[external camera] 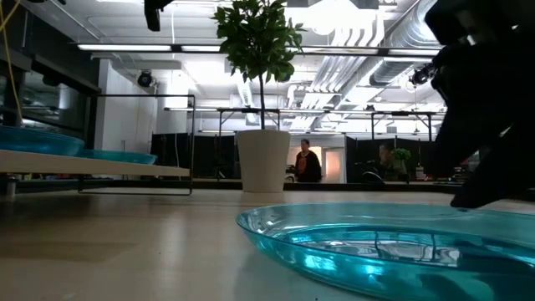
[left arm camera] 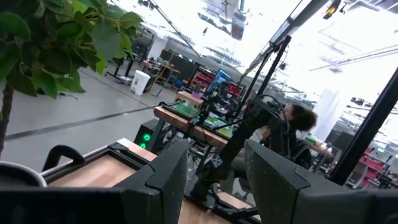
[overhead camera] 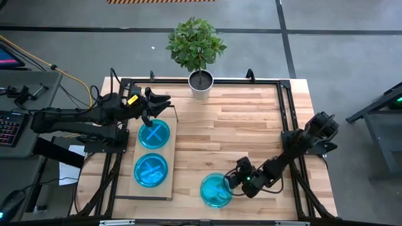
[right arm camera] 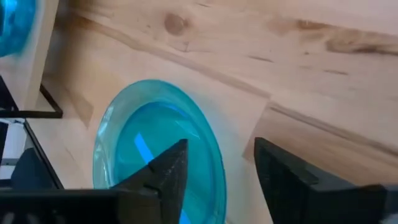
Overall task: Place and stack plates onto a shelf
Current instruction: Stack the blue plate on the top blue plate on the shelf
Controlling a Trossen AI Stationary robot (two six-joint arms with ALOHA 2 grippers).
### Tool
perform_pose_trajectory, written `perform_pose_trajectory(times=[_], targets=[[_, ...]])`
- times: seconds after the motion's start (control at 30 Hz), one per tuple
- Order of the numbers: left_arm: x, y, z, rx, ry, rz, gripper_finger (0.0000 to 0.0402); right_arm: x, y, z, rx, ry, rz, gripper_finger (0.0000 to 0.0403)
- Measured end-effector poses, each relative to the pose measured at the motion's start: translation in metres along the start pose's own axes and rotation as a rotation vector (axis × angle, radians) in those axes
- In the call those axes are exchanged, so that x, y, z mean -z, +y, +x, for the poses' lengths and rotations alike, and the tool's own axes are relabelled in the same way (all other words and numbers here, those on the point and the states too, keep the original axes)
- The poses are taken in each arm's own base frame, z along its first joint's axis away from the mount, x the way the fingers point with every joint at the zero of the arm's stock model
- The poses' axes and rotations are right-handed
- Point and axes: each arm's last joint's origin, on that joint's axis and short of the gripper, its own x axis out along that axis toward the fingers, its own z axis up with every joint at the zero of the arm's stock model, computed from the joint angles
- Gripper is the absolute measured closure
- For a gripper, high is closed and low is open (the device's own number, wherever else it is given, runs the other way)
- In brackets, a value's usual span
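On the pale wooden shelf (overhead camera: 169,125) at the table's left lie two lots of cyan plates, one far (overhead camera: 154,134) and one near (overhead camera: 151,169). They also show in the low view, plates (external camera: 42,142) on the shelf (external camera: 125,170). More cyan plate (overhead camera: 215,190) lies flat on the table near its near edge, large in the low view (external camera: 384,242). My right gripper (overhead camera: 229,180) is open at this plate's right rim (right arm camera: 214,155), with one finger over the plate and one outside it. My left gripper (overhead camera: 165,103) is open and empty, held above the shelf's far end.
A white pot with a leafy plant (overhead camera: 201,85) stands at the table's far edge, also in the low view (external camera: 263,159). A dark metal frame (overhead camera: 264,81) runs round the tabletop. Bare wood lies between shelf and right arm. People sit in the room beyond.
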Motion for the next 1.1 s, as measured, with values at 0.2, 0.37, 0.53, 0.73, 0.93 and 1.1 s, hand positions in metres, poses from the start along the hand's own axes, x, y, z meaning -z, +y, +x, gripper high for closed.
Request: perform_pose_trajectory(times=[0.2, 0.37, 0.53, 0.73, 0.93, 1.1], targets=[[0.000, 0.000, 0.000, 0.000, 0.002, -0.003, 0.0255, 0.002, 0.001, 0.014, -0.030, 0.003, 0.029, 0.0231], [0.000, 0.000, 0.000, -0.002, 0.005, -0.003, 0.0255, 0.009, -0.001, 0.026, -0.062, -0.018, 0.071, 0.0231], [0.000, 0.000, 0.000, -0.002, 0.005, -0.003, 0.0255, 0.011, -0.002, 0.029, -0.061, -0.012, 0.079, 0.0236], [0.001, 0.000, 0.000, -0.002, 0.005, -0.002, 0.0255, 0.010, -0.010, 0.030, 0.022, 0.015, 0.064, 0.0352], [0.000, 0.000, 0.000, -0.002, 0.005, 0.014, 0.0255, 0.010, -0.011, 0.030, 0.023, 0.014, 0.070, 0.0395], [0.000, 0.000, 0.000, 0.000, -0.001, 0.013, 0.0255, 0.013, -0.001, 0.028, -0.097, -0.032, 0.112, 0.0402]])
